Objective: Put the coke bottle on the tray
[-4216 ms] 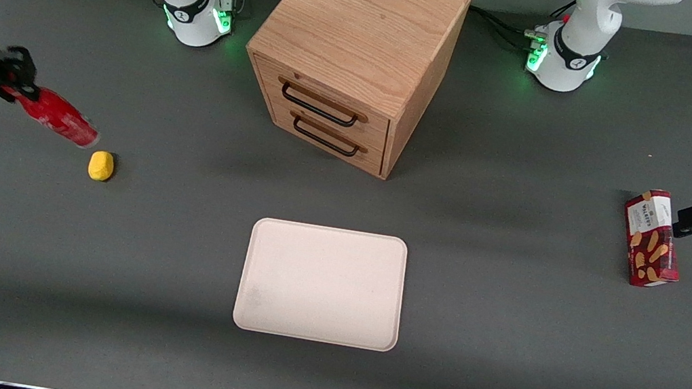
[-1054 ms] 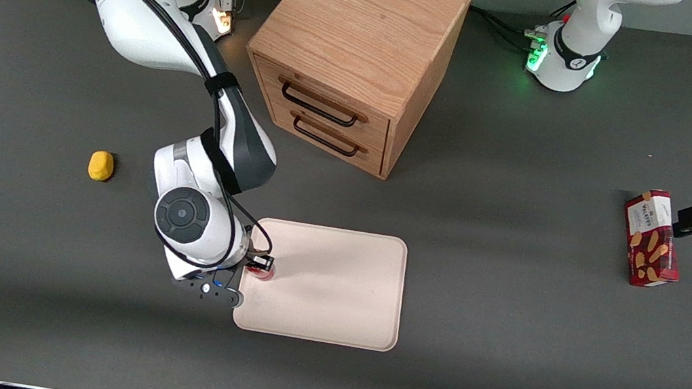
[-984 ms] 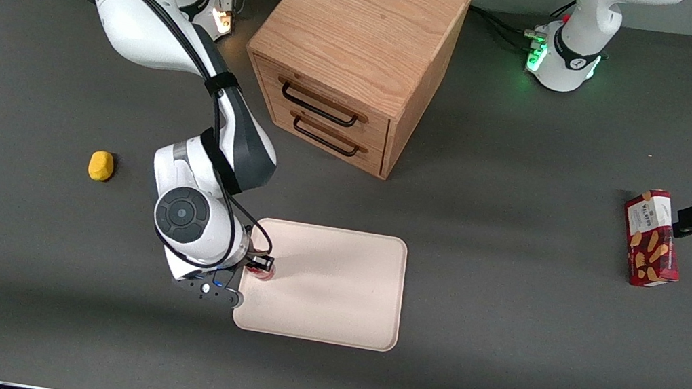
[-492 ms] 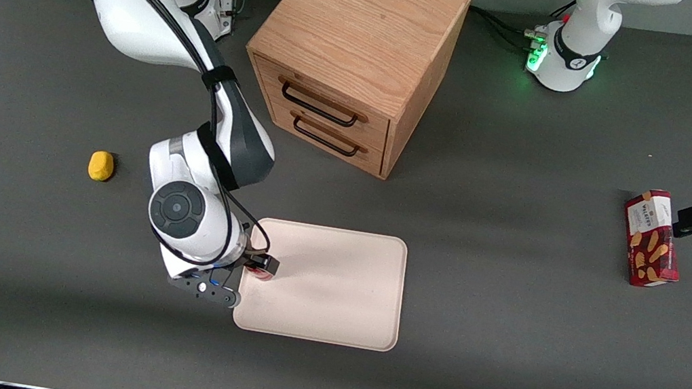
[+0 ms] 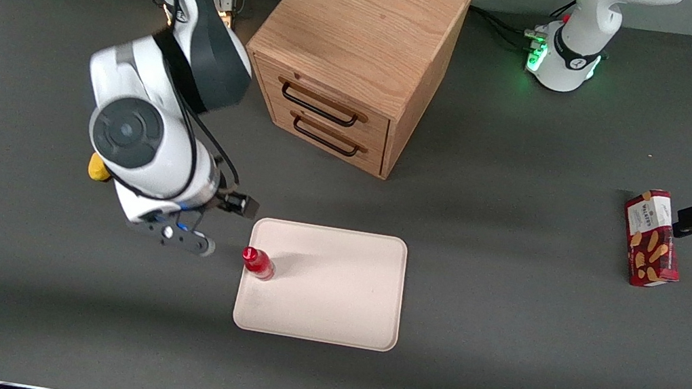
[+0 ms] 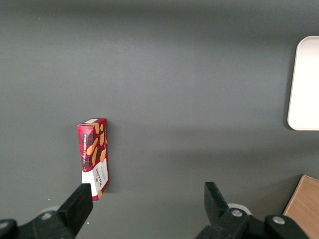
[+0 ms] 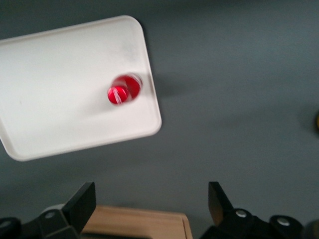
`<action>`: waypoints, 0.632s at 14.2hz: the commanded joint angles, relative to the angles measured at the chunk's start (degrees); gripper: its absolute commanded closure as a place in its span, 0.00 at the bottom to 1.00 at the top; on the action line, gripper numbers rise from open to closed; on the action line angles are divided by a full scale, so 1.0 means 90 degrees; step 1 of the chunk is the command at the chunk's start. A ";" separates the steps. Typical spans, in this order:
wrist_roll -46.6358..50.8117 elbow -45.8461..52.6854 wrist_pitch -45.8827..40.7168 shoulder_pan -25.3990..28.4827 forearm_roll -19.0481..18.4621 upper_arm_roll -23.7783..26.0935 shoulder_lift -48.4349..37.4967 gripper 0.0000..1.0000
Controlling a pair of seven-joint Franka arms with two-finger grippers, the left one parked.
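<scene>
The coke bottle [image 5: 257,263] was shown standing upright on the tray [image 5: 330,302], just inside the tray's short edge toward the working arm's end of the tabletop [image 5: 500,355], at the left of centre in the front view; in the right wrist view its red cap [image 7: 118,94] was seen from directly above. The gripper [image 5: 204,223] was held raised over the tabletop beside that edge, apart from the bottle, its fingers [image 7: 79,203] spread and holding nothing. The placement was judged complete. The bottle was judged light, rigid and smooth-walled, and, being tall on a narrow base, easily tipped by a sideways touch; should it be taken up again, a hold across the body below the neck would be judged firmest. A yellow lump [image 5: 96,169] was partly hidden by the arm, a wooden drawer cabinet [image 5: 357,52] stood at upper centre, and a red biscuit box [image 5: 651,238] lay at the right.
</scene>
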 commanded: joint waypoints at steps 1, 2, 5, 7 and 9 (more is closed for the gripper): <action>0.0086 -0.0184 -0.0868 -0.0031 -0.0013 0.0030 -0.0747 0.00; 0.0057 -0.0194 -0.1142 -0.0080 -0.0013 0.0030 -0.0981 0.00; -0.0712 -0.0368 -0.1691 -0.0469 -0.0023 0.0030 -0.1489 0.00; -0.1463 -0.1098 -0.1663 -0.0879 -0.0043 0.0030 -0.2103 0.00; -0.2021 -0.1734 -0.1497 -0.1289 -0.0052 0.0030 -0.2660 0.00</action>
